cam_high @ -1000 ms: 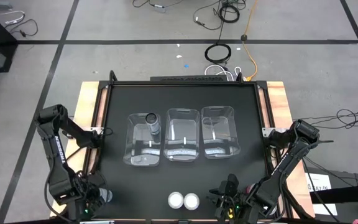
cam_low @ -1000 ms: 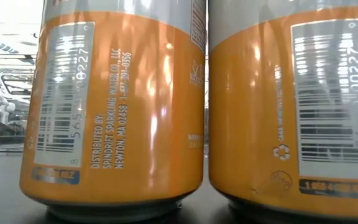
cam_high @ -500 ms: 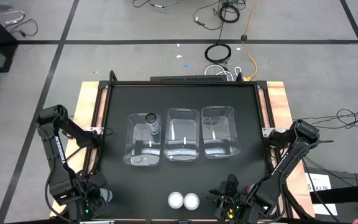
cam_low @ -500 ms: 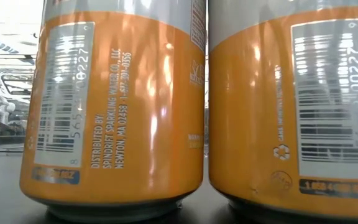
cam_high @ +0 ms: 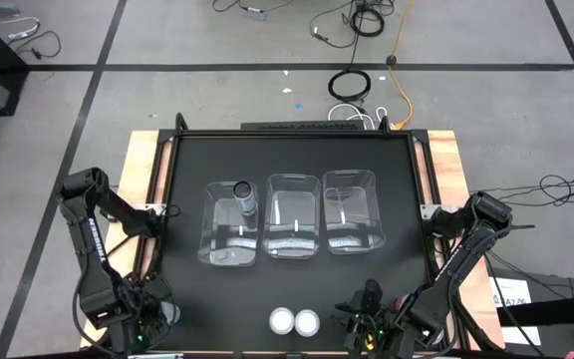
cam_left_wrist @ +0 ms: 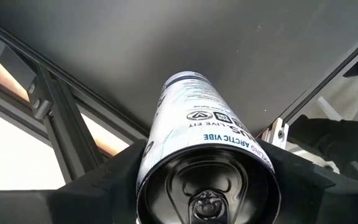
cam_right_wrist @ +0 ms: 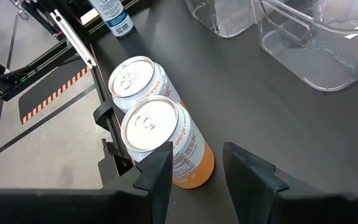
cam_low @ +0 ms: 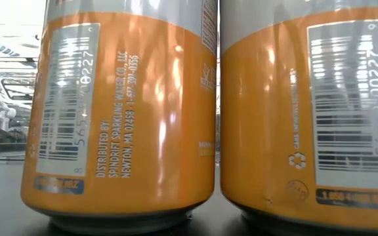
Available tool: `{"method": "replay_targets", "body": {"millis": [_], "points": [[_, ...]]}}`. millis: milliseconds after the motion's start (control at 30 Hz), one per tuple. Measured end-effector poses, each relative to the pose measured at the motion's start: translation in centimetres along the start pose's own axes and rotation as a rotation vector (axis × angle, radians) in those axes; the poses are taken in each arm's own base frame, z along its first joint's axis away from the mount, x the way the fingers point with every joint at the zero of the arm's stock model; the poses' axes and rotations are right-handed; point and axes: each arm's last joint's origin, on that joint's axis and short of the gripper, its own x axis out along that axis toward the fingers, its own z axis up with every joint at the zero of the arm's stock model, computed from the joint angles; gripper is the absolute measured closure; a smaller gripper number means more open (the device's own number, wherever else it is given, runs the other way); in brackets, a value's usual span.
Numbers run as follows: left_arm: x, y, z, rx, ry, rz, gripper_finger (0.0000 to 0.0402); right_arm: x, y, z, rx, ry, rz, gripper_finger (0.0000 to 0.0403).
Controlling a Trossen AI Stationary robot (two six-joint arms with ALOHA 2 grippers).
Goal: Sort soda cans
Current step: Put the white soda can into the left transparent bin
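Well to the left of the middle bin [cam_high: 293, 215] and nearer the arm bases, at the table's [cam_high: 387, 170] front corner, a light grey can [cam_high: 171, 313] with a dark top is located between the fingers [cam_left_wrist: 120, 171] of the left gripper [cam_high: 159, 315]. In the left wrist view one finger is seen against each side of this can; whether they press on it cannot be told. In the left bin [cam_high: 231, 227], immediately left of the middle bin, one dark can [cam_high: 245, 197] is held. In front of the middle bin, well apart from it at the table's front edge, two orange cans [cam_high: 282, 320] [cam_high: 307, 321] are set upright and side by side, just touching or nearly so. The right gripper [cam_high: 367, 299] is positioned front-right of the middle bin, just beside the orange pair, with its fingers spread and nothing between them. The right bin [cam_high: 351, 211] is placed immediately right of the middle bin.
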Motion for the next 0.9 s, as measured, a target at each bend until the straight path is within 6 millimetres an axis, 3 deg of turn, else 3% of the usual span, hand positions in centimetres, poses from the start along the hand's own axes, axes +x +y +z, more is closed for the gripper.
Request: {"method": "replay_targets", "body": {"millis": [300,567,900], "points": [[-1.9,0.8,1.6,0.014,0.045,-0.049,0.0118,0.0,0.0,0.0,-0.015,0.000,0.000,0.0269],[-4.7,2.9,3.7,0.009,0.046,-0.127,0.0120,0.0,0.0,0.0,-0.026,-0.001,0.000,0.0269],[-9.1,6.0,6.4,0.031,-0.139,-0.326,0.0120,0.0,0.0,0.0,-0.033,-0.001,0.000,0.0268]]}}
